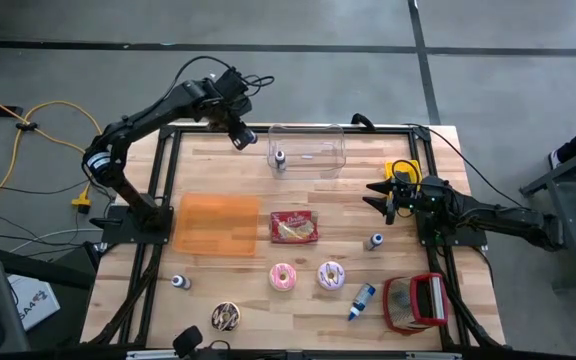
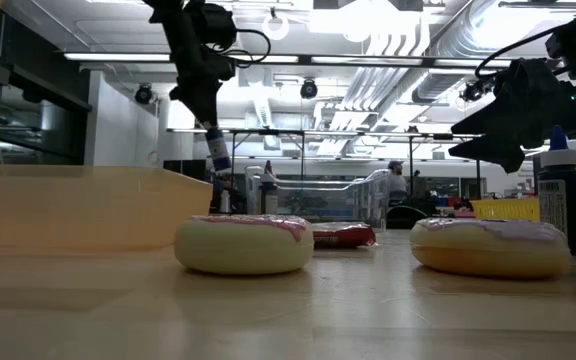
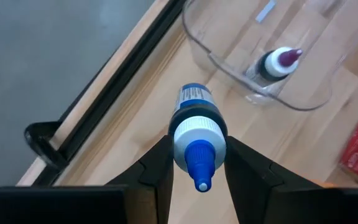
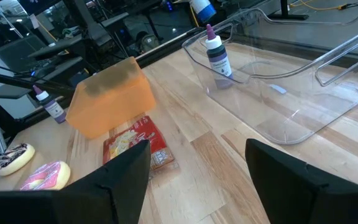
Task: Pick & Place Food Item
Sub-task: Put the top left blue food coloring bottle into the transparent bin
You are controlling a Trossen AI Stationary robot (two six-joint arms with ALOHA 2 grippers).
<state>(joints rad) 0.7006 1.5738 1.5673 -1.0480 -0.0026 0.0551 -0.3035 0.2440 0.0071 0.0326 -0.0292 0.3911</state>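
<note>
My left gripper (image 3: 197, 142) is shut on a small bottle with a blue cap (image 3: 194, 124). It holds the bottle in the air over the table's far left part (image 1: 239, 137), just left of the clear plastic bin (image 1: 308, 150). A purple-capped bottle (image 3: 277, 62) stands upright on the bin's floor. My right gripper (image 4: 197, 186) waits open and touching nothing at the table's right side (image 1: 381, 195). It points toward the bin and the red snack packet (image 1: 294, 227). My left gripper pinches the bottle between its two fingers at the white collar (image 3: 180, 138) just under the blue cap. The fingers slant down from above. The cap end points up toward the wrist, the body hangs below the fingertips (image 2: 218, 152), and the bottle is clear of the table.
An orange bin (image 1: 218, 225) stands left of the snack packet. Two pink donuts (image 1: 284, 277) (image 1: 330, 274) and a chocolate donut (image 1: 226, 317) lie toward the near edge. Small bottles (image 1: 375, 241) (image 1: 179, 282) (image 1: 361, 302), a red-and-white item (image 1: 415, 302) and a yellow item (image 1: 403, 170) are scattered around.
</note>
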